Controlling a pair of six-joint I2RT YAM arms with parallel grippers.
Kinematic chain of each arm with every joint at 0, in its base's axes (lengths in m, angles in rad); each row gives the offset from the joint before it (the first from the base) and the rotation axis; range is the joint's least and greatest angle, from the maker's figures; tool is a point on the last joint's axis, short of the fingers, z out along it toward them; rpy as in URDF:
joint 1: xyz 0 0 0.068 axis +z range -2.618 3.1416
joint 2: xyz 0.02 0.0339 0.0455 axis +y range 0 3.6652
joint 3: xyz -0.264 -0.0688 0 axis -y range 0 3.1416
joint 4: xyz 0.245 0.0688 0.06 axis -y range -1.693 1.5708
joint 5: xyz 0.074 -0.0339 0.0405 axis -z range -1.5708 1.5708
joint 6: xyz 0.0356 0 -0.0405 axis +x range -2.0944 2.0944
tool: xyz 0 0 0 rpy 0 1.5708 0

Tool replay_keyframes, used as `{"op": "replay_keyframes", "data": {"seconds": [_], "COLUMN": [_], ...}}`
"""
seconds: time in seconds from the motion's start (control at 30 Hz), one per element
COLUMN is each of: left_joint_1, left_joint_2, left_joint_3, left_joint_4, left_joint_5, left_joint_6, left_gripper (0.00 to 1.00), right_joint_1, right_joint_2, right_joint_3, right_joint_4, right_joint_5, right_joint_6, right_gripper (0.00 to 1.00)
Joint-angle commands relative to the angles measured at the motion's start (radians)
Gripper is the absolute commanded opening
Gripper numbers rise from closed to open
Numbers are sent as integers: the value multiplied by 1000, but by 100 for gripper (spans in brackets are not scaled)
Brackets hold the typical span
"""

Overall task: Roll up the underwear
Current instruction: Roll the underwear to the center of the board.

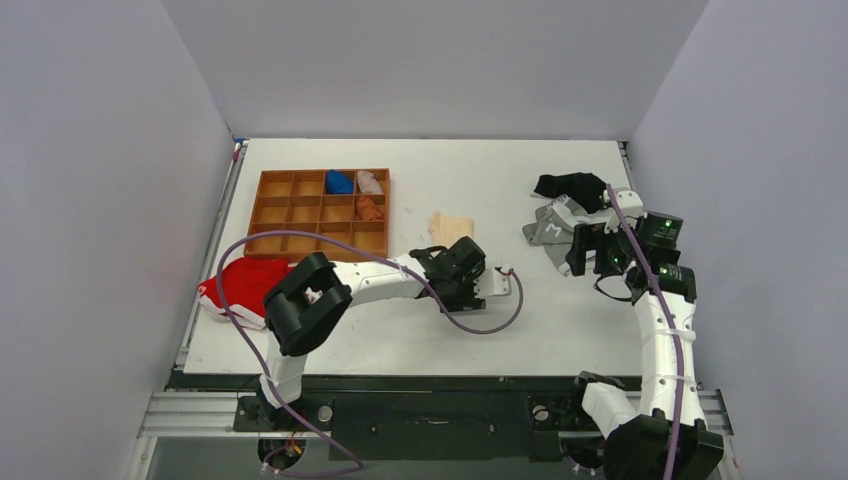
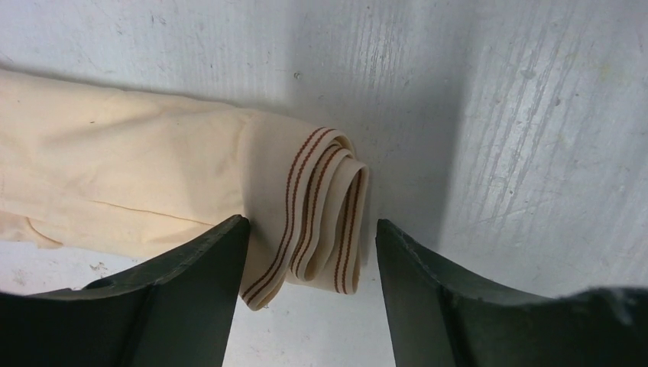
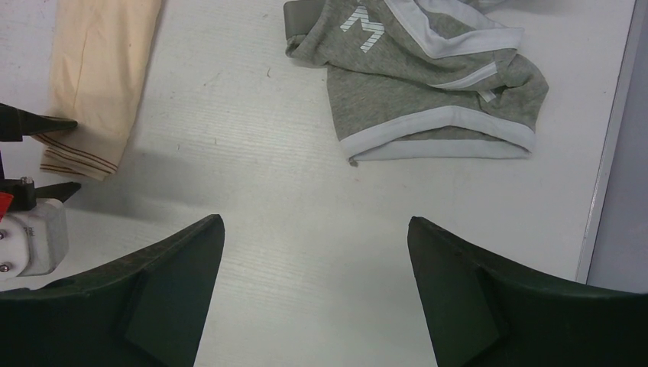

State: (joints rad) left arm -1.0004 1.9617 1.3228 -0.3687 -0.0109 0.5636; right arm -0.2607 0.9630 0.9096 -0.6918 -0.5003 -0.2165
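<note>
The underwear (image 1: 450,226) is a cream garment lying flat in the middle of the table. Its near end, a waistband with thin brown stripes, is curled into a small loose roll (image 2: 321,199). My left gripper (image 2: 312,225) straddles that rolled end. The left finger (image 2: 206,267) touches the fabric, while a narrow gap separates the right finger (image 2: 413,275) from it, so the gripper is open around the roll. From above, the left gripper (image 1: 452,250) sits at the garment's near edge. My right gripper (image 3: 315,222) hangs open over bare table, nothing between its fingers.
A grey garment (image 3: 428,76) with white trim lies just beyond the right gripper (image 1: 578,250), and a black garment (image 1: 570,185) lies behind it. A wooden compartment tray (image 1: 256,215) at the back left holds three small rolls. A red garment (image 1: 240,285) lies near the left edge.
</note>
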Motion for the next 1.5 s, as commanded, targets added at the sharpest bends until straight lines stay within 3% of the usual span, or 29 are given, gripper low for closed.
{"op": "replay_keyframes", "data": {"seconds": [0.0,0.33,0.67,0.93,1.17,1.33,1.47], "left_joint_1": [-1,2,-4,9,122,209,245], "left_joint_2": [16,33,11,95,249,402,537], "left_joint_3": [12,22,39,112,294,453,613], "left_joint_4": [-4,-39,-179,-381,-588,-708,-897], "left_joint_5": [11,80,312,637,993,1082,1146], "left_joint_6": [13,8,-43,-120,-149,-134,-89], "left_gripper": [57,29,0,0,0,0,0], "right_joint_1": [-2,-2,-2,-1,-2,0,3], "right_joint_2": [-1,5,63,85,45,40,65], "right_joint_3": [-4,-6,3,16,9,3,12], "right_joint_4": [16,10,-5,-29,-60,-104,-194], "right_joint_5": [-25,-38,-55,-74,-105,-117,-135], "right_joint_6": [-11,-13,-18,-33,-113,-193,-319], "right_gripper": [85,85,85,84,84,84,83]}}
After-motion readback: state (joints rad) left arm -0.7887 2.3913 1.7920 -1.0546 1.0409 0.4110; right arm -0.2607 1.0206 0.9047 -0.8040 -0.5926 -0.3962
